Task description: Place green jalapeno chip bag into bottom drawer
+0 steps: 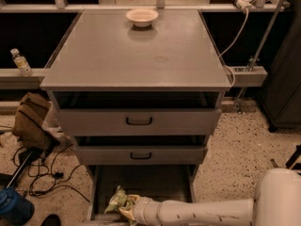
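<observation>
The green jalapeno chip bag (pixel 117 201) is a crumpled green and pale foil bag at the front left of the bottom drawer (pixel 155 180), low over its dark floor. My white arm reaches in from the lower right, and my gripper (pixel 128 206) is at the bag's right side, touching it. The bag and the white wrist hide the fingertips. The bottom drawer is pulled out beneath the two upper drawers with black handles.
A white bowl (pixel 142 17) sits at the back of the grey cabinet top (pixel 136 55). On the floor at left lie a brown cloth (pixel 30 121), black cables (pixel 42 171) and a blue object (pixel 11 206). A plastic bottle (pixel 21 62) stands on the left ledge.
</observation>
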Controlling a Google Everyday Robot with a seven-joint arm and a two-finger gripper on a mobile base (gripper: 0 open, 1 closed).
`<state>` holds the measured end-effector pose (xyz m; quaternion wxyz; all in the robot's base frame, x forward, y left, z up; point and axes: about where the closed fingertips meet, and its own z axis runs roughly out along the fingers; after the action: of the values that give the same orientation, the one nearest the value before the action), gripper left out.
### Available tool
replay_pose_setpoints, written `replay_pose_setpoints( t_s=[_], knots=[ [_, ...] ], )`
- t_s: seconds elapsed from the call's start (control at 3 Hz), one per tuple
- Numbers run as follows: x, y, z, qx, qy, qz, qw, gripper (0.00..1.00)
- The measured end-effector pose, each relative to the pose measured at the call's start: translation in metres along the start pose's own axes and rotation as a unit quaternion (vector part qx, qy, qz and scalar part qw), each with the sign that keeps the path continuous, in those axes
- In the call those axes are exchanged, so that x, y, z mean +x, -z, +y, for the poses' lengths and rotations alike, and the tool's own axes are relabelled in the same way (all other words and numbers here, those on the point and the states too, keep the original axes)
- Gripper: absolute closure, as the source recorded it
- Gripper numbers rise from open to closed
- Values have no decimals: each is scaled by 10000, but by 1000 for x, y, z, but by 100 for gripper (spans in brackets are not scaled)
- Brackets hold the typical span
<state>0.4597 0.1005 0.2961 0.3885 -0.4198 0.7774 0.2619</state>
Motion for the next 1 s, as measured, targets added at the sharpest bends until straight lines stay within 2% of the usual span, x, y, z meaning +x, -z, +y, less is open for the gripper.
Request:
replay_pose_setpoints(
  t_s=[0.33,1.0],
  knots=[
    [26,-11,-14,102,-212,107,9997,100],
    [28,-41,-55,129,-308,105,9994,100]
  ],
)
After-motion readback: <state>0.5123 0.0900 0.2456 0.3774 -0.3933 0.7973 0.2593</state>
